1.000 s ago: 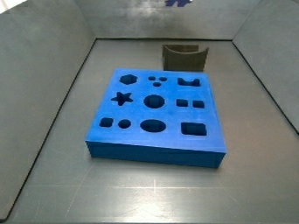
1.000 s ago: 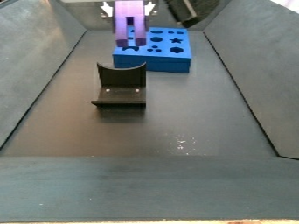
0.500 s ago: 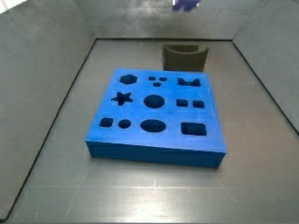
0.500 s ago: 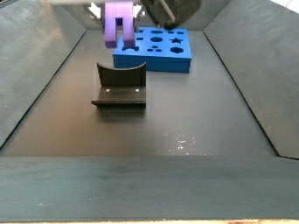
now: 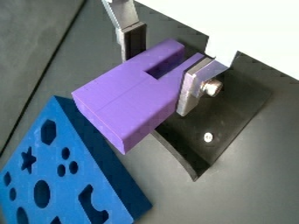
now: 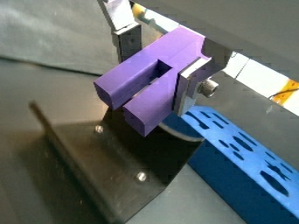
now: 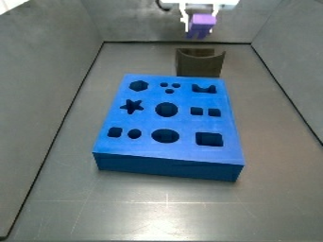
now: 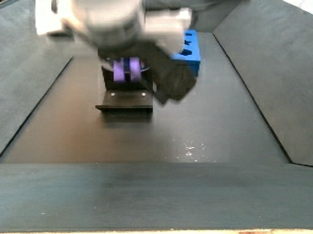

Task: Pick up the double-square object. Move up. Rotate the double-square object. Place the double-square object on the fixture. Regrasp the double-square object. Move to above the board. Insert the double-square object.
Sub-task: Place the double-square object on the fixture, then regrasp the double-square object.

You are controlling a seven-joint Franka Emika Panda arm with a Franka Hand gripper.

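My gripper point(image 5: 162, 54) is shut on the lavender double-square object point(image 5: 131, 92), its silver fingers clamping the notched end. In a wrist view the piece point(image 6: 149, 80) hangs above the dark fixture point(image 6: 111, 171). In a side view the gripper point(image 7: 199, 11) holds the piece point(image 7: 199, 22) above the fixture point(image 7: 199, 61) at the far end. In a side view the piece point(image 8: 124, 69) shows just over the fixture point(image 8: 124, 99), mostly hidden by the arm. The blue board point(image 7: 169, 123) lies mid-floor; it also shows in both wrist views point(image 5: 65, 179) point(image 6: 246, 166).
Grey walls enclose the dark floor point(image 7: 164, 208) on all sides. In a side view the blurred arm body point(image 8: 116, 23) covers most of the board point(image 8: 189, 50) behind the fixture.
The gripper has come down with the piece towards the fixture. In one side view it enters from the top edge; in the other the arm now fills the view above the fixture.
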